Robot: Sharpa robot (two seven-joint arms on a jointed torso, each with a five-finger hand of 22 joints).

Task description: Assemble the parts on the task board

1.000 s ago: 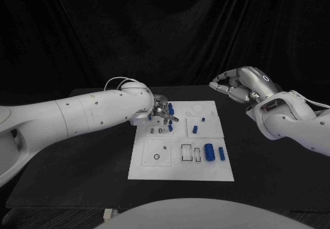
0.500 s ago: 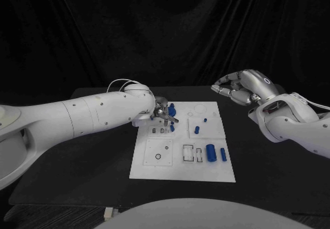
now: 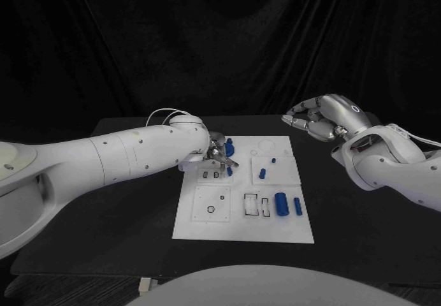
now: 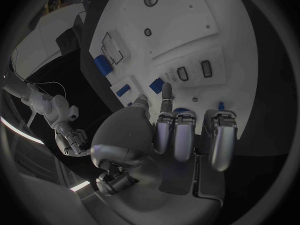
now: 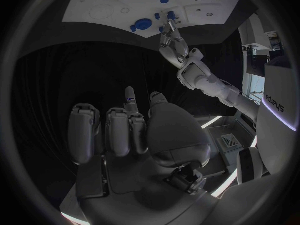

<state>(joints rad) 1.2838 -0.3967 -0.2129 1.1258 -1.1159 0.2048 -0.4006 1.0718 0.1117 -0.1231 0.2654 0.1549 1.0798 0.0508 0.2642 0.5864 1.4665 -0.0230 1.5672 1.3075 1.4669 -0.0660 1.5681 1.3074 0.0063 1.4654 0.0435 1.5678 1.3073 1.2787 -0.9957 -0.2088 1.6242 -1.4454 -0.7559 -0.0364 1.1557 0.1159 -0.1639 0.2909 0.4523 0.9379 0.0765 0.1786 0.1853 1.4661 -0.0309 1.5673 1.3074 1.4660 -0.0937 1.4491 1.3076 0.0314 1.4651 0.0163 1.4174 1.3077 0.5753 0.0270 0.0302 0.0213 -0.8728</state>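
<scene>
The white task board [image 3: 243,233] lies mid-table with blue parts on it. My left hand [image 3: 218,153] is low over the board's far left section. In the left wrist view its thumb and forefinger tips close on a small blue part [image 4: 156,85] at the board surface, and the other fingers [image 4: 187,135] are curled in. My right hand [image 3: 322,118] hangs in the air beyond the board's far right corner, with its fingers curled and nothing in them [image 5: 131,130]. The right wrist view shows the left hand [image 5: 175,42] at the board's edge [image 5: 100,7].
A thick blue cylinder [image 3: 279,204] and a thinner one [image 3: 297,204] lie at the board's near right. Two small blue pieces [image 3: 262,172] [image 3: 272,159] sit in its middle right section. Black-outlined slots [image 3: 250,204] and a small ring [image 3: 210,209] mark the near part. Black table surrounds the board.
The left hand stays at the same spot on the board, its arm shifting slightly. The right hand has sunk a little and stays curled.
</scene>
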